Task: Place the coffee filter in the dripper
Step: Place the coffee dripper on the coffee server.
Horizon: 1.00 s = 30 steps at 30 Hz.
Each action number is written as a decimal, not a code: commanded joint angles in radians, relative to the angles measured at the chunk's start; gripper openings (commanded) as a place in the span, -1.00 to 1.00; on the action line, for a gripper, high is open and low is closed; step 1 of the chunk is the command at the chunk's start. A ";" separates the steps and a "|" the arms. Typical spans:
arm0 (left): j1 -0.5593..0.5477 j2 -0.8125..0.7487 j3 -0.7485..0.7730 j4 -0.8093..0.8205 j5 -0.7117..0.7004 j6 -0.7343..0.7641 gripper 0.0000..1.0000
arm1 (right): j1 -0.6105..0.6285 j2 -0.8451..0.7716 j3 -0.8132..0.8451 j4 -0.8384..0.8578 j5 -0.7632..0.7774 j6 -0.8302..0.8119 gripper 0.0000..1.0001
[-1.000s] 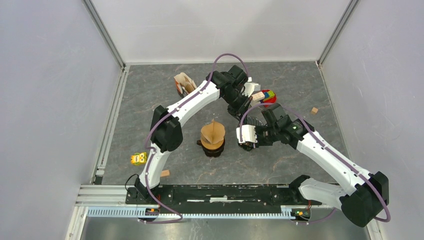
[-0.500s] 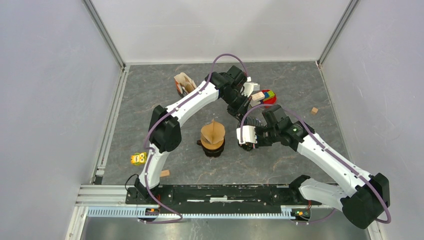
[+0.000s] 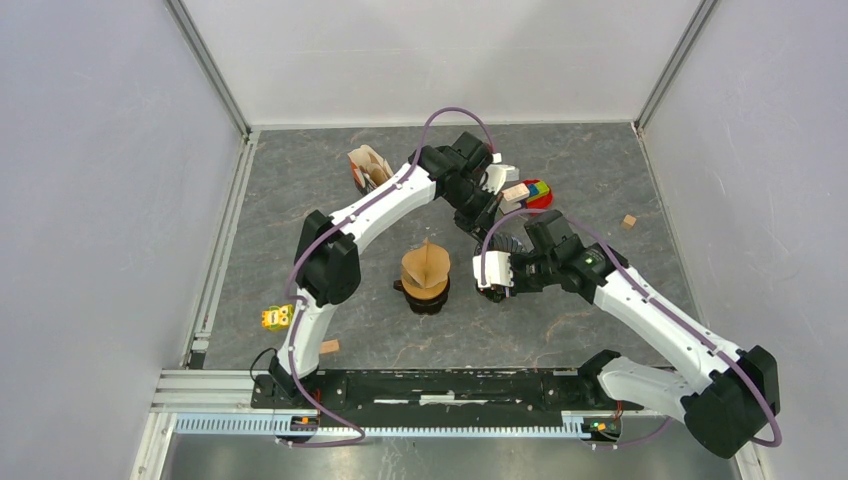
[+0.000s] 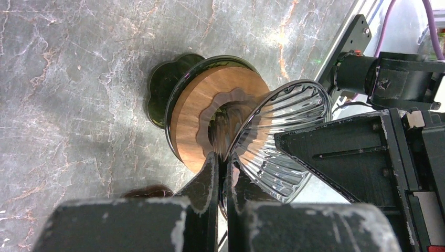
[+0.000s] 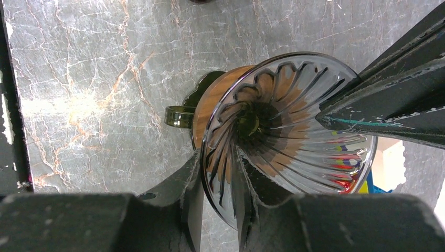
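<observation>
- In the left wrist view, the left gripper (image 4: 222,167) is pinching the rim of the glass dripper (image 4: 283,131). Its jaws are standing almost together, with only the thin glass wall between them.
- The dripper is lying tilted, its ribbed mouth facing right. Its wooden collar (image 4: 191,118) and dark handle (image 4: 162,89) are pointing away over the marbled table (image 4: 78,105). I cannot tell whether it is touching the table. The other arm's black housing (image 4: 357,152) is filling the right side.
- In the right wrist view, the right gripper (image 5: 219,181) is clamping the near rim. One finger is sitting outside the glass and one inside the cone, so the jaws are standing narrow. The left gripper's dark fingers (image 5: 378,105) are reaching in from the right onto the opposite rim. Colour patches (image 5: 346,181) are showing through the glass.
- In the top view, the left arm (image 3: 380,200) and right arm (image 3: 650,310) are meeting just right of the table's middle, hiding most of the dripper.
- What appears to be the brown coffee filter (image 3: 425,265) is standing upright on a dark stand (image 3: 425,298) near the middle. It is sitting left of the right gripper and apart from the glass dripper.
- A pale fanned stack (image 3: 368,165) is sitting at the far left, a colourful toy (image 3: 537,192) behind the arms, and a yellow toy (image 3: 277,317) near the left rail.
</observation>
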 commanded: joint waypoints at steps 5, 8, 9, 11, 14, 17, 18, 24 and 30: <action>-0.043 0.009 -0.112 -0.005 -0.030 -0.041 -0.95 | -0.001 0.110 -0.043 -0.068 -0.004 0.028 -1.00; -0.044 0.012 -0.106 -0.007 -0.029 -0.041 -0.95 | -0.001 0.121 -0.046 -0.071 0.000 0.023 -1.00; -0.045 0.012 -0.104 -0.006 -0.029 -0.041 -0.96 | -0.001 0.124 -0.045 -0.074 0.004 0.021 -1.00; -0.046 0.013 -0.105 -0.006 -0.027 -0.041 -0.95 | -0.001 0.129 -0.042 -0.079 0.014 0.018 -1.00; -0.047 0.015 -0.114 0.005 -0.026 -0.041 -0.95 | -0.001 0.131 -0.035 -0.087 0.035 0.013 -1.00; -0.053 0.016 -0.122 0.014 -0.027 -0.036 -0.96 | -0.001 0.137 -0.029 -0.098 0.062 0.006 -1.00; -0.056 0.016 -0.126 0.018 -0.026 -0.035 -0.95 | -0.001 0.140 -0.026 -0.102 0.069 0.004 -1.00; -0.070 0.023 -0.132 0.029 -0.028 -0.025 -0.95 | -0.001 0.161 -0.027 -0.115 0.093 -0.006 -1.00; -0.080 0.012 -0.183 0.061 -0.028 -0.024 -0.96 | -0.001 0.177 -0.039 -0.111 0.098 -0.013 -1.00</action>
